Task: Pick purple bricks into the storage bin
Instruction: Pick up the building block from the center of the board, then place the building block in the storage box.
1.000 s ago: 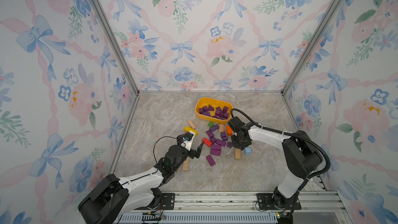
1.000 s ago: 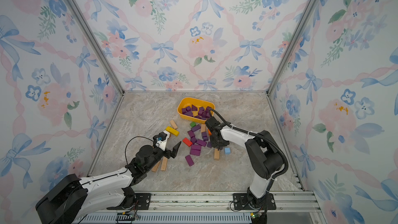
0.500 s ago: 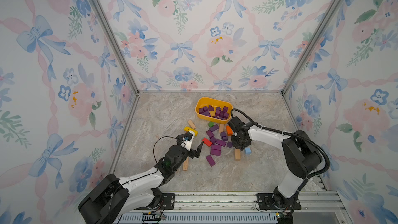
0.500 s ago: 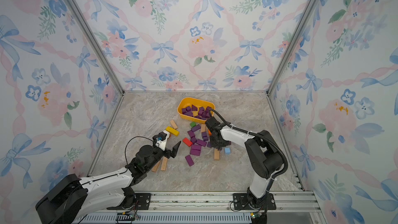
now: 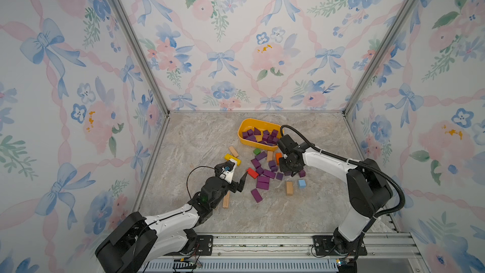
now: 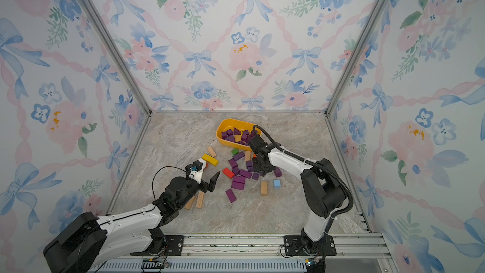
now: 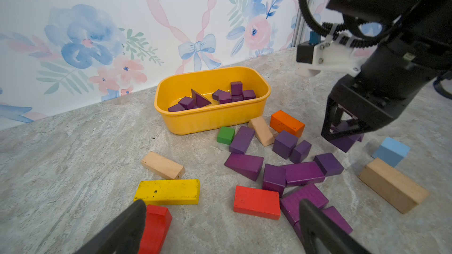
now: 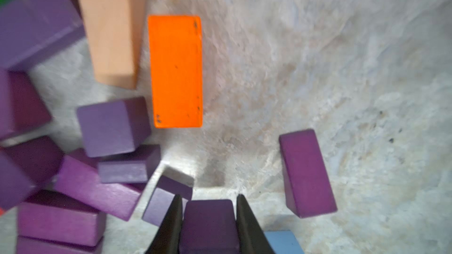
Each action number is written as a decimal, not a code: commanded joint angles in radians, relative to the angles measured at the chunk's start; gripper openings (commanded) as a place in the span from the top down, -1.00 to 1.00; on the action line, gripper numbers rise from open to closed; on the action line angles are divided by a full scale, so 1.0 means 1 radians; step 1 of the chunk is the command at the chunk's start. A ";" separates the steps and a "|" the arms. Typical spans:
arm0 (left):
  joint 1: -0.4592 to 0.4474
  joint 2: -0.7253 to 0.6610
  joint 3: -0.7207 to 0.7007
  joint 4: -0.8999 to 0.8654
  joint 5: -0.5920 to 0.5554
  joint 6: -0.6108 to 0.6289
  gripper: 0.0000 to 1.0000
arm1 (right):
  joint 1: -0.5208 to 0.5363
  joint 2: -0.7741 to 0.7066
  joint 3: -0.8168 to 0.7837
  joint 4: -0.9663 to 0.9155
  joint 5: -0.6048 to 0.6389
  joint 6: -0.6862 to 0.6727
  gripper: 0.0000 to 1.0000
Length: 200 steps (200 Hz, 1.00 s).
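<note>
Binning: half finished.
Purple bricks (image 7: pixel 303 173): dozen left beside right tool (image 8: pixel 209 199).
Right tool: clenched purple brick (image 8: pixel 208 226).
Left tool (image 7: pixel 222 205): released.

Orange block (image 7: pixel 287 123), green cube (image 7: pixel 225 135), yellow bar (image 7: pixel 167 191), red block (image 7: pixel 256 202), light blue cube (image 7: pixel 390 151) and tan bars (image 7: pixel 392 184) lie scattered; another red piece (image 7: pixel 155 228), perhaps arched.

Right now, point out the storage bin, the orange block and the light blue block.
storage bin (image 7: pixel 210 120): left wrist view, on the outer wall facing the camera.
orange block (image 7: pixel 289 119): left wrist view, on its top face.
light blue block (image 7: pixel 393 146): left wrist view, on its top face.
</note>
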 commanded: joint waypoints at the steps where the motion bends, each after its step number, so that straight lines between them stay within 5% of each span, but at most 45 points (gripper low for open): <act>1: -0.005 0.004 -0.008 0.015 -0.013 -0.007 -0.96 | -0.020 0.018 0.098 -0.031 0.010 -0.030 0.53; 146: -0.004 0.050 0.001 0.014 -0.029 0.006 -0.96 | -0.159 0.404 0.710 -0.036 -0.227 -0.015 0.46; 200: -0.004 0.071 0.007 0.014 -0.023 0.006 -0.96 | -0.165 0.439 0.737 -0.002 -0.273 -0.023 -0.28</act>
